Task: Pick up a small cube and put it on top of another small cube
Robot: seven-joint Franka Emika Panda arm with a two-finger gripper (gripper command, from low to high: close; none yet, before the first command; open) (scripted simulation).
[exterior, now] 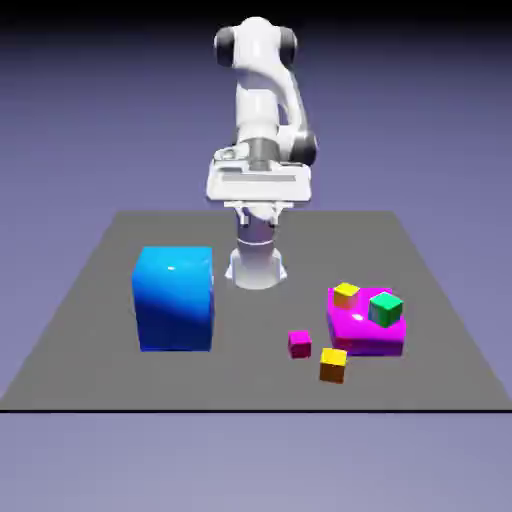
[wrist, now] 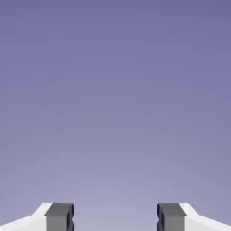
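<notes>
Four small cubes share the surface [exterior: 260, 385] with the magenta block [exterior: 365, 335]: the orange cube [exterior: 333, 366] and magenta cube [exterior: 300, 344] near its left in the exterior view, the green cube [exterior: 385, 309] and yellow cube [exterior: 346, 295] on top. Their lower edges blend into shadow or glare. Farther back, the end effector [wrist: 115, 216] has its fingers wide apart, cut off by the hand view's bottom edge.
</notes>
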